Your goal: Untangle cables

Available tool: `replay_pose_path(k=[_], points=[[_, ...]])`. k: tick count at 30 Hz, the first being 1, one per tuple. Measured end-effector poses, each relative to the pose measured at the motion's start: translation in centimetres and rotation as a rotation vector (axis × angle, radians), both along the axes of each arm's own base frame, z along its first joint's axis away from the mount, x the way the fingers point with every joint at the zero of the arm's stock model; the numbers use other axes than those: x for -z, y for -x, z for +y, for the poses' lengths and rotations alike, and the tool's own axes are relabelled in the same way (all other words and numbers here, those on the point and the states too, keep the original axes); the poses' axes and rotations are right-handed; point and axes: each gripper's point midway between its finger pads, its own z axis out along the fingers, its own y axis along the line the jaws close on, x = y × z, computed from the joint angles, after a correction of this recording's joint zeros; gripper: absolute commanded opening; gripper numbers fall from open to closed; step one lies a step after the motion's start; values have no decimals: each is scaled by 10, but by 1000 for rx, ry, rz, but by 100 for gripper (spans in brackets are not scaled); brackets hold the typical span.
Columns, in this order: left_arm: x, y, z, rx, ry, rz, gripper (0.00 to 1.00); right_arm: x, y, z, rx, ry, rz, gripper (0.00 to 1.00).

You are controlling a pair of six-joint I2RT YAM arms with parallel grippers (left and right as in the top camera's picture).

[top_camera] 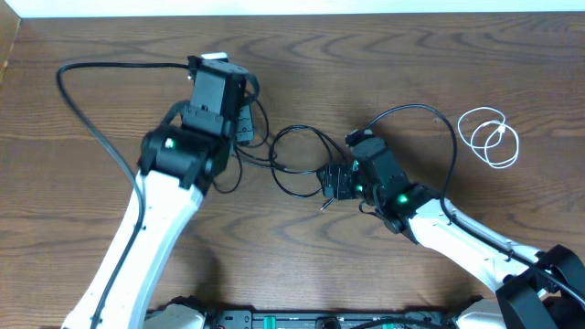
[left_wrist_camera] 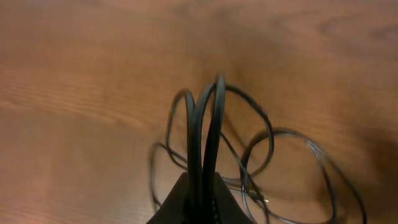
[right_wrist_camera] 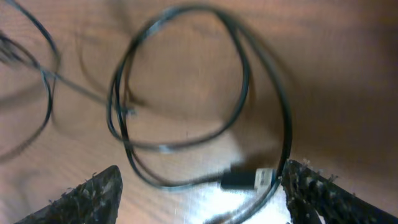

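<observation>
The long black cable [top_camera: 298, 127] lies in loose loops on the wooden table between my two arms. My left gripper [top_camera: 245, 128] is shut on two strands of it, which rise from between the jaws in the left wrist view [left_wrist_camera: 203, 198] and arch over the black cable's loops [left_wrist_camera: 214, 112]. My right gripper [top_camera: 331, 181] is open just above the table. Its fingers [right_wrist_camera: 93, 194] stand wide apart on either side of the black cable's plug [right_wrist_camera: 245, 179], which lies flat. A wide loop of the black cable [right_wrist_camera: 287, 124] lies just ahead. The white cable [top_camera: 490, 138] lies coiled at the far right, apart from the black one.
A thick black arm wire [top_camera: 91, 128] sweeps across the table's left side to the left arm. Another arm wire [top_camera: 411, 109] arcs behind the right wrist. The table's far edge [top_camera: 292, 13] runs along the top.
</observation>
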Motion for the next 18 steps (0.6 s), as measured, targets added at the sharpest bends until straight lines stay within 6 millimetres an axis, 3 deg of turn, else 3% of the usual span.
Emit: replay_pose_path(k=[4, 8, 10, 13, 18], points=[[36, 0, 4, -3, 76, 147, 8, -4, -15, 4, 24, -13, -61, 81], [63, 6, -2, 18, 178, 279, 8, 10, -22, 5, 33, -3, -60, 80], [74, 10, -5, 26, 219, 340, 8, 24, -22, 5, 34, 17, -35, 71], [88, 19, -10, 32, 259, 422, 8, 47, -18, 2, 34, 53, 12, 49], [106, 35, -15, 33, 281, 544, 8, 62, -13, -2, 33, 85, 51, 45]])
